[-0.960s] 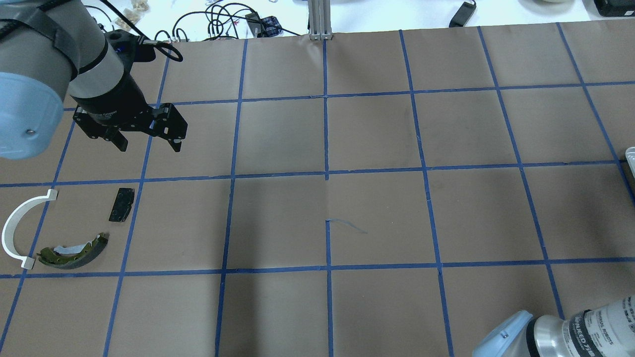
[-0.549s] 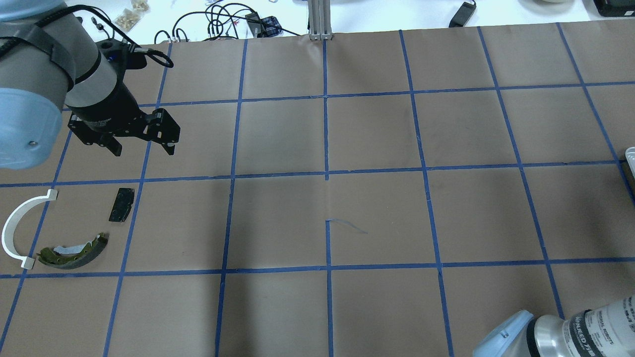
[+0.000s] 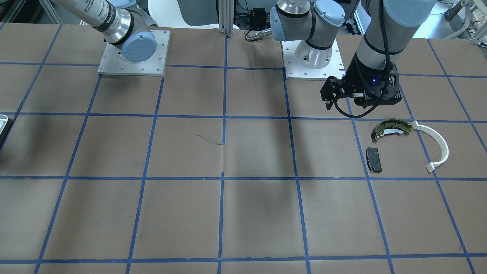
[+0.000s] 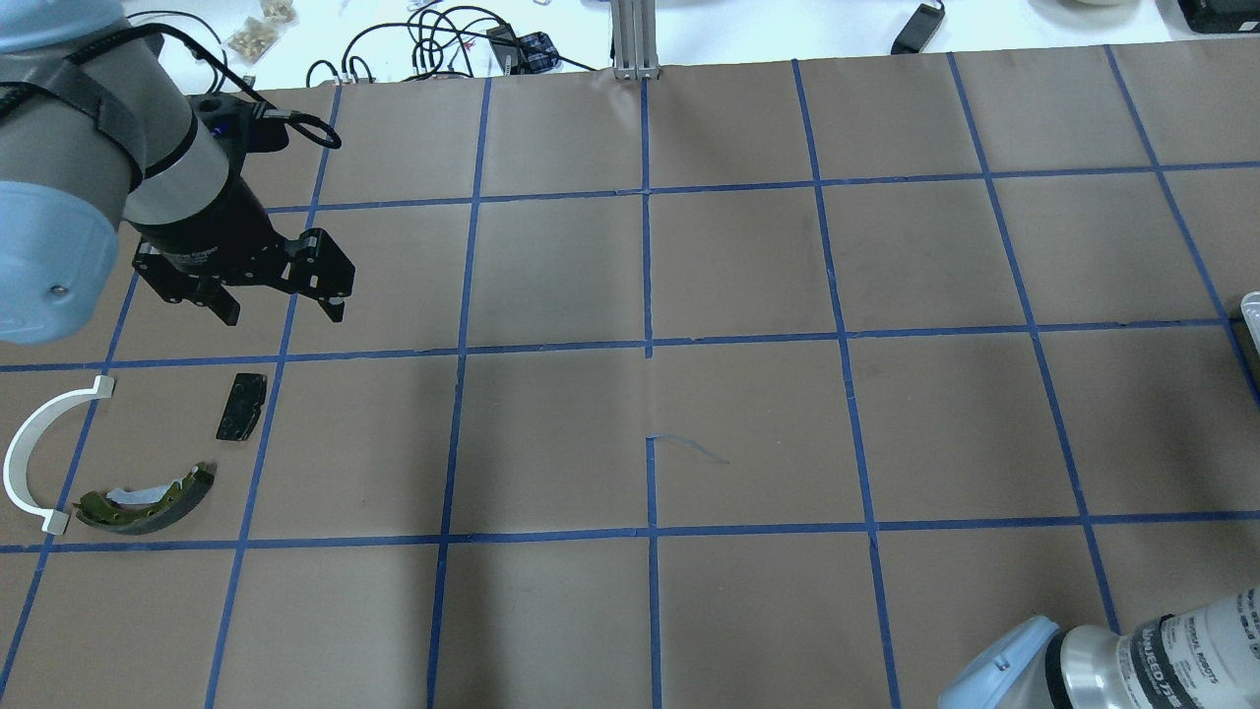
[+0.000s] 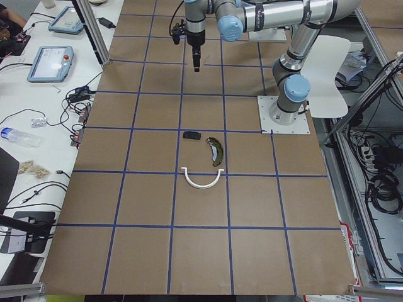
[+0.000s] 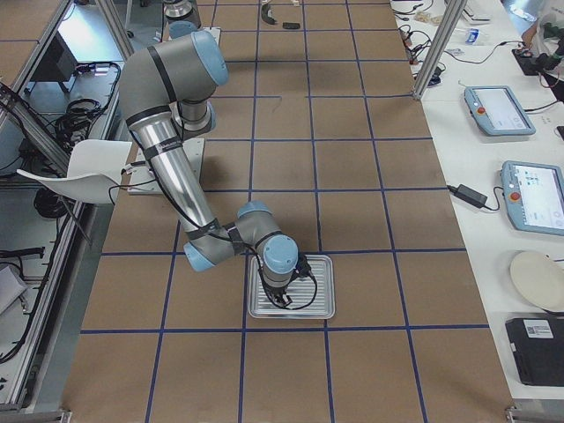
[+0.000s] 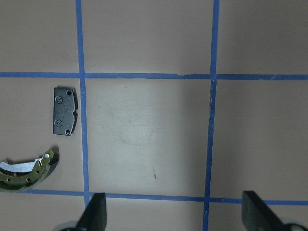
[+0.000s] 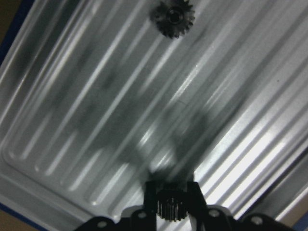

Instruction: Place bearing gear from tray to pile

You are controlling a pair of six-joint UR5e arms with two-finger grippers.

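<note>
My right gripper point(image 8: 169, 206) is shut on a small dark bearing gear point(image 8: 168, 210), close over the ribbed metal tray point(image 8: 96, 96). A second toothed gear point(image 8: 173, 17) lies at the tray's far end. The exterior right view shows this gripper point(image 6: 284, 296) over the tray point(image 6: 322, 312). The pile lies on the table's left: an olive-gold brake shoe point(image 4: 148, 502), a white arc strip point(image 4: 28, 445) and a black pad point(image 4: 241, 406). My left gripper point(image 4: 283, 313) is open and empty, hovering just beyond the pad. The pad point(image 7: 65, 117) and shoe point(image 7: 29, 173) show in the left wrist view.
The table is covered in brown paper with a blue tape grid point(image 4: 648, 345). Only the tray's edge point(image 4: 1252, 305) shows at the right of the overhead view. Cables and a metal post point(image 4: 635, 39) lie past the far edge. Tablets point(image 6: 500, 110) sit on a side bench.
My left gripper has moved a little left and nearer to the pile, still open. The pile has not moved.
</note>
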